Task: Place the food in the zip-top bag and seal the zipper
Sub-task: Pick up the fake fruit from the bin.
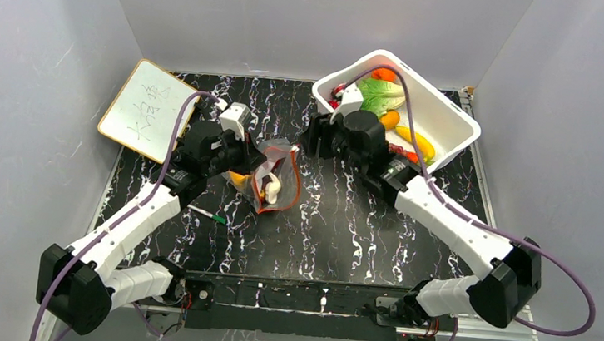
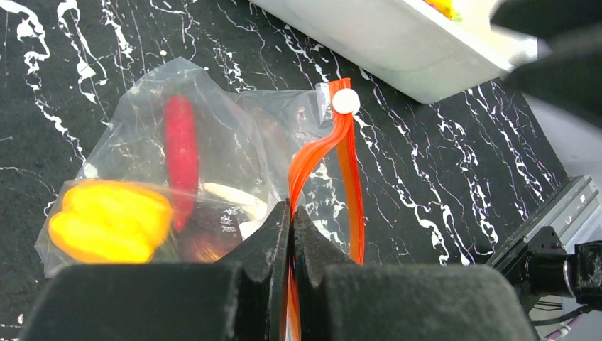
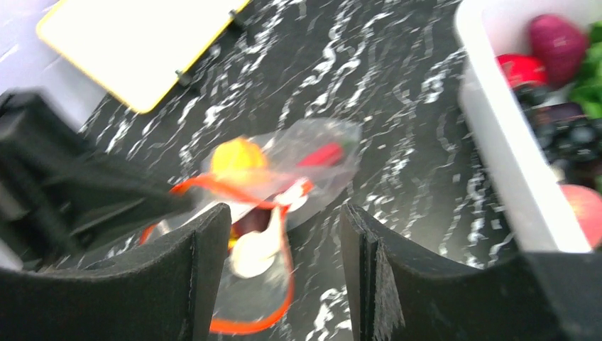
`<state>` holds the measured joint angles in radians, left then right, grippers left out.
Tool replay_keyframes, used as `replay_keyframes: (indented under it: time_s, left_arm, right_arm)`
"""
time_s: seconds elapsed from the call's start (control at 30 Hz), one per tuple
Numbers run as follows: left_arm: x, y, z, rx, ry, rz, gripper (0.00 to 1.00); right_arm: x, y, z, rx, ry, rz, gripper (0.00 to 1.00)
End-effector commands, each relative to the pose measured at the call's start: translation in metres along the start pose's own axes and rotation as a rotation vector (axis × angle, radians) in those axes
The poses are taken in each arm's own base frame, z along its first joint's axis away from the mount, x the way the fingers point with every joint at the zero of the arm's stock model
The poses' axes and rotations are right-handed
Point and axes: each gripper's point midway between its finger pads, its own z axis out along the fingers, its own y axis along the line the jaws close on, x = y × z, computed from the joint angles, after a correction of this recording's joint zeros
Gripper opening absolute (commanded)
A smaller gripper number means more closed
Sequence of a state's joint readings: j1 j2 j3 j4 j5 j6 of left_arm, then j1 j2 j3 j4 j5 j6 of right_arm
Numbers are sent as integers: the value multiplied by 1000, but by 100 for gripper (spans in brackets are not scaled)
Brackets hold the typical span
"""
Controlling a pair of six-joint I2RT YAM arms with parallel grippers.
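The clear zip-top bag (image 1: 275, 178) lies at table centre-left with its red-orange zipper (image 1: 291, 188) gaping open. Inside show a yellow pepper (image 2: 106, 220), a red chilli (image 2: 181, 153) and a white piece (image 3: 255, 249). My left gripper (image 2: 292, 209) is shut on the zipper strip (image 2: 312, 153), which carries a white slider (image 2: 346, 101). My right gripper (image 3: 284, 234) is open and empty, hovering above and to the right of the bag (image 3: 298, 156). More food lies in the white tub (image 1: 447, 109): yellow (image 1: 414, 140), orange (image 1: 390, 119) and green pieces.
A small whiteboard (image 1: 147, 108) with a yellow rim leans at the back left. A green-and-white pen (image 1: 209, 214) lies in front of the bag. The tub stands at the back right, and its wall shows in the right wrist view (image 3: 511, 177). Grey walls enclose the table.
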<state>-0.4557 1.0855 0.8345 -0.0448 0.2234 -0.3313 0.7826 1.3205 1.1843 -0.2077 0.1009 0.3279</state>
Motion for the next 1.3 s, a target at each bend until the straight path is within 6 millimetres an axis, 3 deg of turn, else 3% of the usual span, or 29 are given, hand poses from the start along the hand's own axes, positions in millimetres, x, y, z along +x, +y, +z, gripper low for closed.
replay_keyframes:
  time_s: [0.0, 0.2, 0.47, 0.53, 0.77, 0.93, 1.27]
  left_arm:
    - [-14, -17, -8, 90, -54, 96, 0]
    - [-2, -30, -11, 180, -12, 141, 0]
    - [12, -27, -13, 192, 10, 168, 0]
    - [15, -25, -13, 186, 23, 171, 0]
    - [13, -24, -15, 178, 7, 187, 0]
    - [16, -24, -15, 181, 13, 189, 0]
    - [18, -20, -14, 165, 22, 195, 0]
  right_arm:
    - [-45, -59, 10, 168, -73, -44, 56]
    - [-50, -164, 27, 431, -28, -52, 56]
    - [-39, -281, 31, 742, -21, 74, 58]
    - [-33, -302, 40, 770, -29, 121, 58]
    - [-16, -352, 65, 817, 8, 175, 62]
    - [-1, -390, 52, 961, 78, 219, 69]
    - [31, -409, 47, 967, 225, 169, 87]
